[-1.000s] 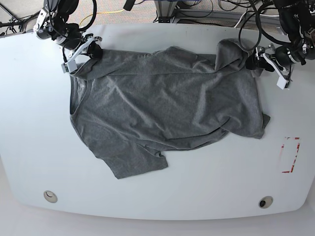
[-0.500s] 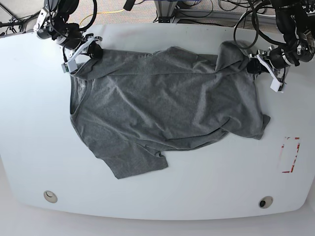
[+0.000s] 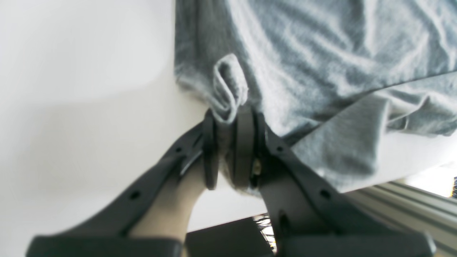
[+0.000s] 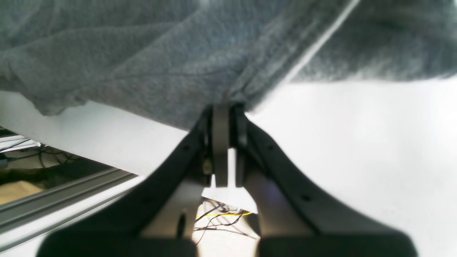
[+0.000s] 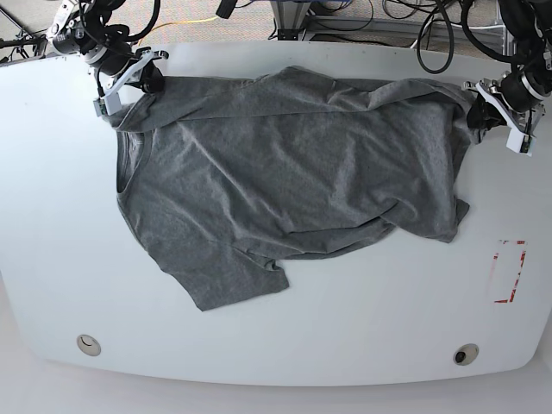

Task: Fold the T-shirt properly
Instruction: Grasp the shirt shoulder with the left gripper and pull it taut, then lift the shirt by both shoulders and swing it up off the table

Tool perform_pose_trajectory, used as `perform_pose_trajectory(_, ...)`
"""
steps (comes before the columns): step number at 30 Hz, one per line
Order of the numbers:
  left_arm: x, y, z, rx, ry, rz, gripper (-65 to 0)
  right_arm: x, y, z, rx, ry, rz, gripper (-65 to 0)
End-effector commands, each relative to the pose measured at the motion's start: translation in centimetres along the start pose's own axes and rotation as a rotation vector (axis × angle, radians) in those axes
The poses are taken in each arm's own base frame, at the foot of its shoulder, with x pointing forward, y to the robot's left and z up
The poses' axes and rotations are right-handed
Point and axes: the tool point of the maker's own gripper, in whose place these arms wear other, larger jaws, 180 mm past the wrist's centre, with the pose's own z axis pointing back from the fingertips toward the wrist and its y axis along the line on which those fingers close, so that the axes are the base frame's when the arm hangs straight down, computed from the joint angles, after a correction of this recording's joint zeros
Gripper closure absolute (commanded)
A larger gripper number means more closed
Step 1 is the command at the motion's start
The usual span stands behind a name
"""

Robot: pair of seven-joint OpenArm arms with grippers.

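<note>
The dark grey T-shirt (image 5: 293, 181) lies spread and wrinkled on the white table (image 5: 371, 328), its neck to the left and one sleeve (image 5: 233, 285) pointing toward the front. My left gripper (image 5: 477, 116) at the far right is shut on a bunched corner of the T-shirt (image 3: 228, 89); in the left wrist view the cloth sits pinched between the pads of the left gripper (image 3: 228, 119). At the far left my right gripper (image 5: 145, 80) is shut on the T-shirt's far edge (image 4: 178, 64), the fabric clamped in the right gripper (image 4: 228, 107). Between the two, that far edge is pulled nearly straight.
A red-outlined rectangle (image 5: 509, 272) is marked near the table's right edge. Two round holes (image 5: 88, 345) (image 5: 466, 354) sit near the front edge. Cables and metal framing (image 5: 345, 17) run behind the table's back edge.
My left gripper has closed on the T-shirt's corner and pulled it rightward. The right gripper has drawn its edge up and to the left. The far edge went from bunched to stretched.
</note>
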Motion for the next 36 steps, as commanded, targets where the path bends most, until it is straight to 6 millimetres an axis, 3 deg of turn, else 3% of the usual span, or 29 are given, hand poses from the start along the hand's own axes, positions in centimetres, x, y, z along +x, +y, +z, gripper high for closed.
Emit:
perform_pose_trajectory(1, 0.8, 1.1, 1.6, 0.051, -0.031, -0.022, -4.7, 1.5, 0.4, 1.2, -0.012, -0.047, 0.054, 0.0)
perform_pose_trajectory(8, 1.6, 3.2, 3.7, 0.118, -0.091, 0.016, -1.5, 2.8, 0.7, 1.7, -0.021, -0.073, 0.097, 0.0)
perform_pose_trajectory(16, 6.4, 3.1, 4.4, 0.078, -0.245, 0.005, -1.3, 7.6, 0.0, 1.8, -0.038, -0.152, 0.185, 0.0)
perform_pose_trajectory(26, 15.8, 1.3, 4.0, 0.016, -0.461, -0.044, -1.1, 17.5, -1.2, 3.6, -0.111, -0.282, 0.348, 0.0)
perform_pose_trajectory(33, 22.0, 1.1, 5.8, 0.028, -0.561, -0.128, -1.4, 24.1, -1.5, 6.4, -0.170, -0.392, 0.452, 0.0)
perform_pose_trajectory(36, 24.9, 0.9, 6.0, 0.065, -0.584, -0.185, -1.4, 27.0, -1.0, 6.4, -0.156, -0.411, 0.505, 0.0)
